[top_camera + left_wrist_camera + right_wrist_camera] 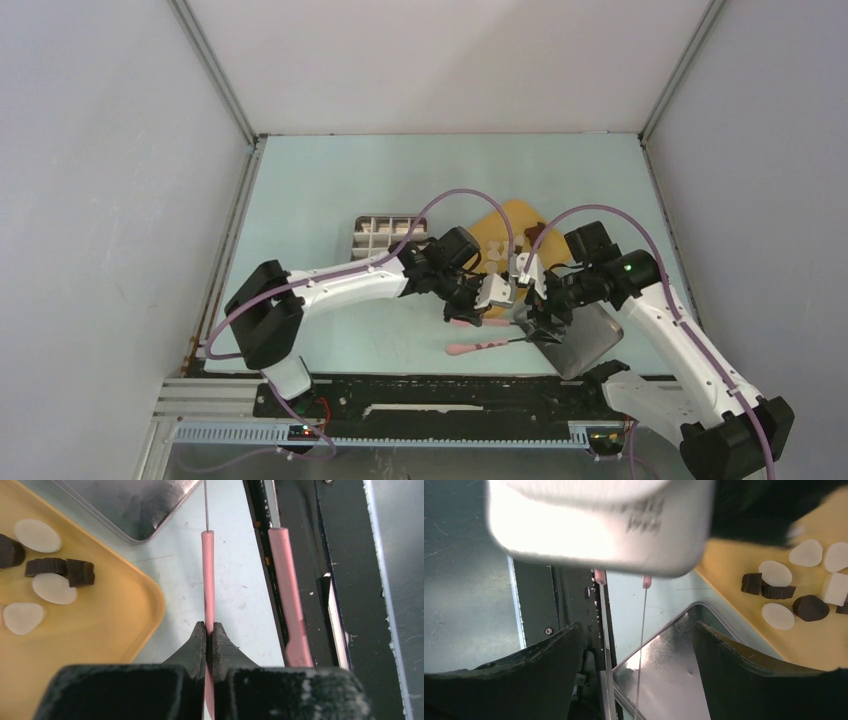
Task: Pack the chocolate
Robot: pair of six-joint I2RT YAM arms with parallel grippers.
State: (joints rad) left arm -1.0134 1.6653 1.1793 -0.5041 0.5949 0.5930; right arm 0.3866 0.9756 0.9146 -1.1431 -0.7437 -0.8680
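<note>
The chocolate (55,575), cream-white and dark brown pieces, lies on a yellow tray (90,645), also seen as chocolate (776,592) at the right wrist view's right edge and chocolate (497,250) from above. My left gripper (209,629) is shut on one pink arm of the tongs (207,575); the tongs' other arm (288,595) lies lower, on the table top by the black rail. My right gripper (637,626) is open wide, with the tongs' thin metal blades (642,615) running between its fingers untouched, above a shiny metal lid (674,680).
A grey compartment box (385,233) sits left of the yellow tray (515,215). The metal lid (590,340) lies at the near right by the black base rail (430,395). Both wrists crowd together at mid-table, the left gripper (470,308) beside the right gripper (535,325).
</note>
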